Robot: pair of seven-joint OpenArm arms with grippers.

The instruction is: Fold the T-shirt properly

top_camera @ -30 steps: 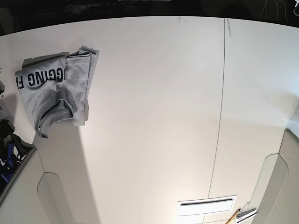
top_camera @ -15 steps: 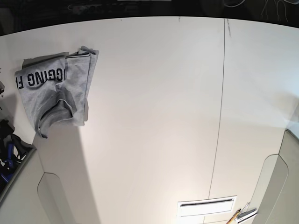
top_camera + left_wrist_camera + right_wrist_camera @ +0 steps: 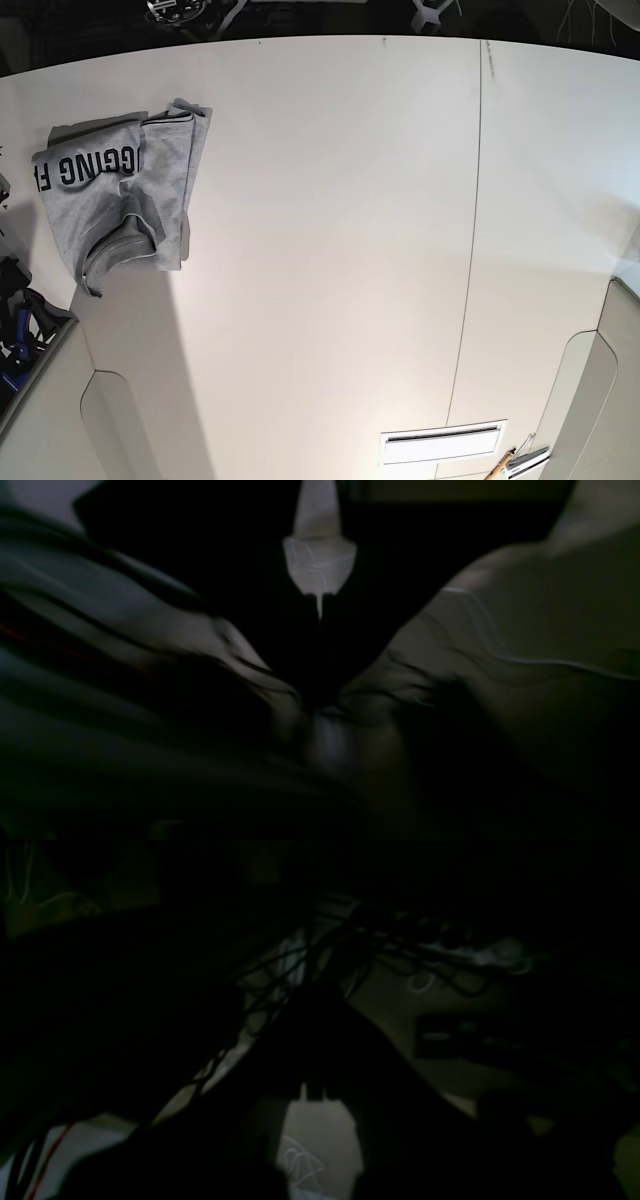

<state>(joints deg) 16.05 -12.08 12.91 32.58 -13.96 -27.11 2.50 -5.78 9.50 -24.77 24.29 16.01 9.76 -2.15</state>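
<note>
The shirt lies rumpled at the table's left in the base view — both claws clenched, empty — and a careless grab could bunch its loose layers.

You've got the shirt on the table, over at the view's left, near the far edge! Down at your near edge, right of centre, sits the panel, with the pencil just beside it, on its right!
</note>
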